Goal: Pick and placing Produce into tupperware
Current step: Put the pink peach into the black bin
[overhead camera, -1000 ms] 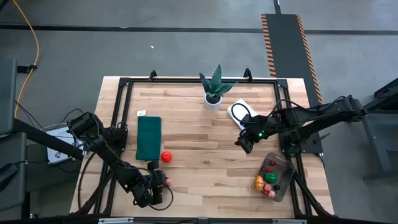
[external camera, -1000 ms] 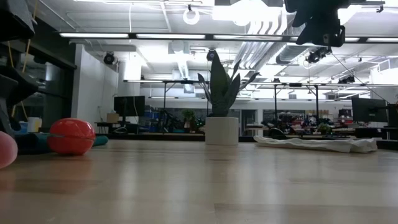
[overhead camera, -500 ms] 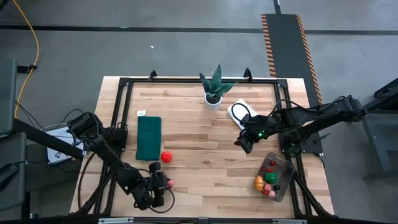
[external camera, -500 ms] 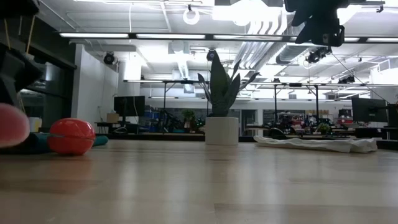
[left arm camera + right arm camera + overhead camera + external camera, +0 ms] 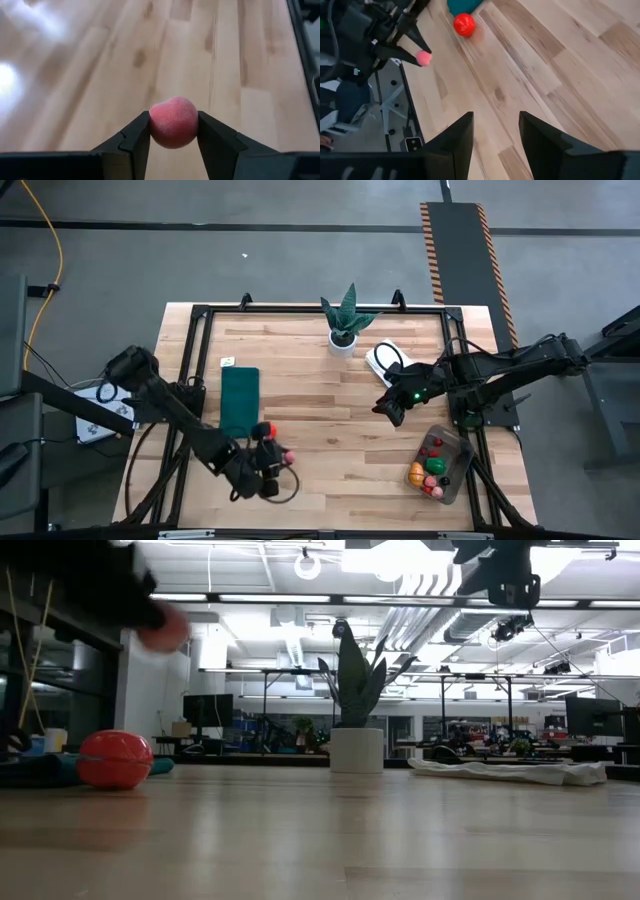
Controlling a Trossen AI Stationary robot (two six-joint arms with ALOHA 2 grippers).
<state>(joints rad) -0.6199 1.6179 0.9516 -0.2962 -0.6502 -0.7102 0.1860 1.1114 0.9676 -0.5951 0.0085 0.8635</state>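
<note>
A matte, fuzzy pink fruit (image 5: 173,122), round with a slight dimple, sits pinched between the left hand's (image 5: 174,131) two dark fingers, lifted above the pale wood-plank counter (image 5: 90,75). Just beside that hand lies a glossy red fruit (image 5: 266,430), against a flat green mat (image 5: 240,401). The right hand (image 5: 495,131) hangs with fingers spread, empty; beside it the clear tupperware (image 5: 441,463) holds mixed produce, seen only from above.

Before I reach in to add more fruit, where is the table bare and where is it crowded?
Bare wood runs between the green mat and the right gripper, below the potted plant. It is crowded by the left gripper holding the pink fruit near the red fruit, and at the tupperware.
</note>
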